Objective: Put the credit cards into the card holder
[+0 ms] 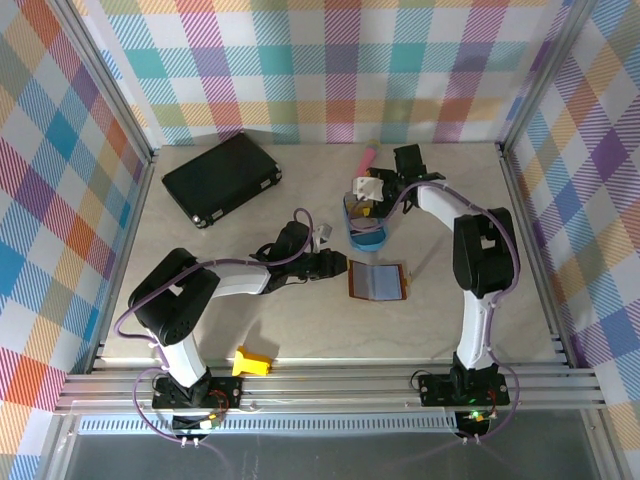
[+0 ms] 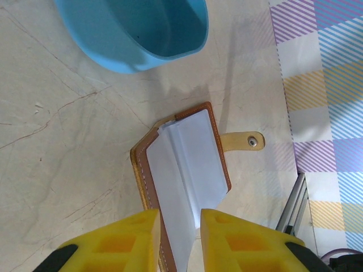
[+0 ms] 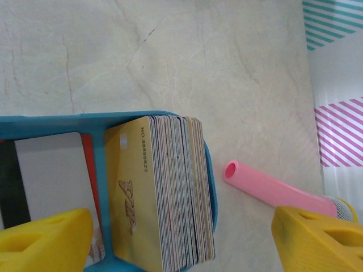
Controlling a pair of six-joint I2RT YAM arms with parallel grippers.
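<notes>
Two hands are over the surface, and we see each one at its own place. The left hand (image 2: 180, 221) is almost closed, and its yellow fingers (image 2: 127, 238) are just over the left edge of the card holder (image 2: 190, 164). This card holder lies open near the middle of the surface, with the pale lining up and the snap tab (image 2: 244, 140) toward the right. Just beyond it, on the far side, stands the blue tray (image 1: 372, 238). The credit cards (image 3: 161, 192) stand on edge as a packed stack in one compartment of this tray, with a gold one at the front. The right hand (image 3: 181, 224) hangs over the stack, spread wide and holding nothing, one finger at each side. A pink tube (image 3: 266, 190) lies just beside the tray.
</notes>
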